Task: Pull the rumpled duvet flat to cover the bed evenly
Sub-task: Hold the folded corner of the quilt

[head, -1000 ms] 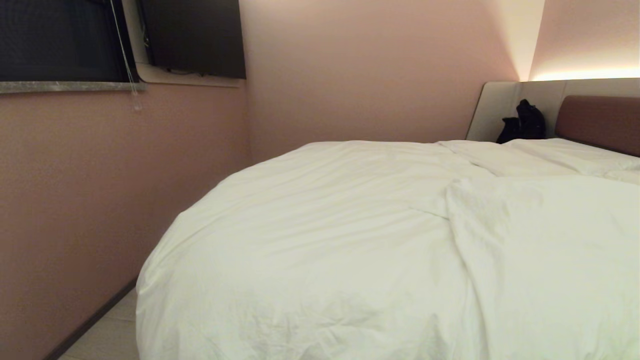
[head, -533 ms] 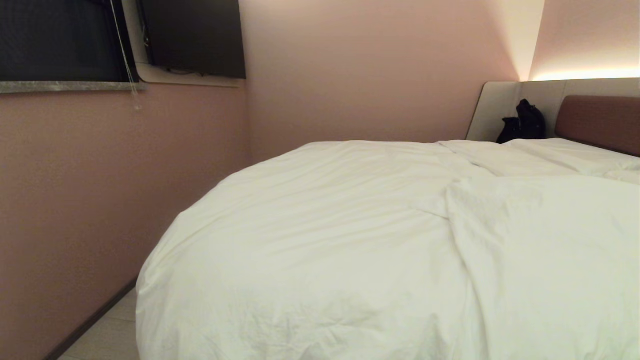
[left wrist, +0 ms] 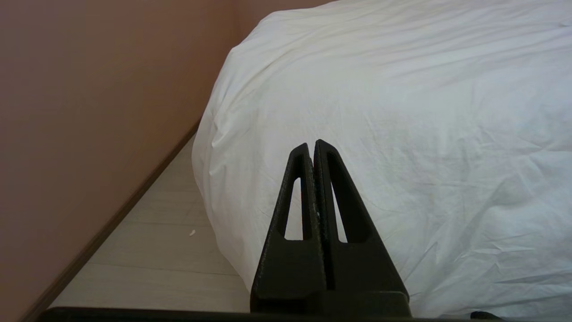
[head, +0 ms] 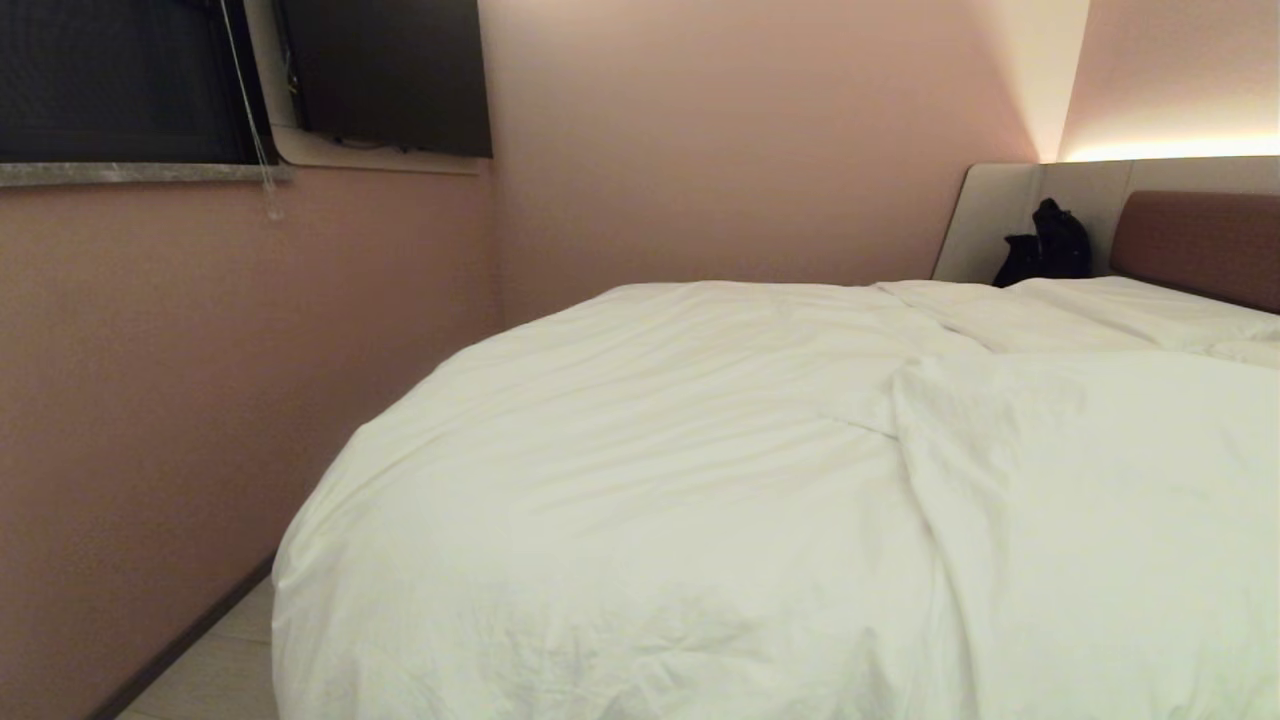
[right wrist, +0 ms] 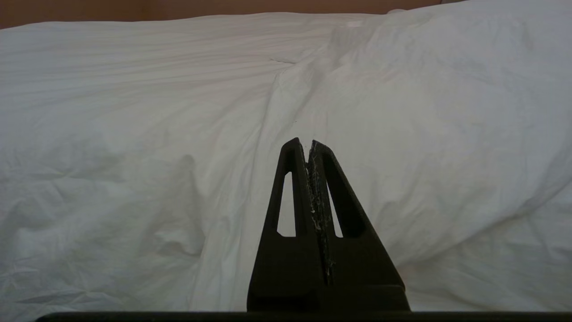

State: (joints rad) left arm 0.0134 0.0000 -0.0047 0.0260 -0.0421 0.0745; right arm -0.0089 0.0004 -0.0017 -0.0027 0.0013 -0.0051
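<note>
Duvet: duvet [head: 700, 480] lies over the bed and hangs down over its near corner; it is puffy and has a long fold running from the middle toward the near edge, with the right part lying higher than the left.
Bed: only the brown headboard [head: 1195, 245] and its light grey surround show at the far right; the mattress is hidden under the white cover.
Left claw: left claw [left wrist: 313, 145] has its two fingers pressed together, holding nothing; it points at the hanging corner of the duvet but is apart from it.
Right claw: right claw [right wrist: 304, 143] also has its fingers together and empty; it points at the fold in the middle, not touching.
Change: nothing has moved in the last second; the head view is the same as before and no arm appears in it.
Meaning for the task: I judge that the pulling is not yet begun; the fold is not yet flattened.
Next step: probably one claw must spread and take an edge near the fold.
Other things: black bag [head: 1048, 245] stands by the headboard; dark screen [head: 385, 75] hangs on the pink wall.
</note>
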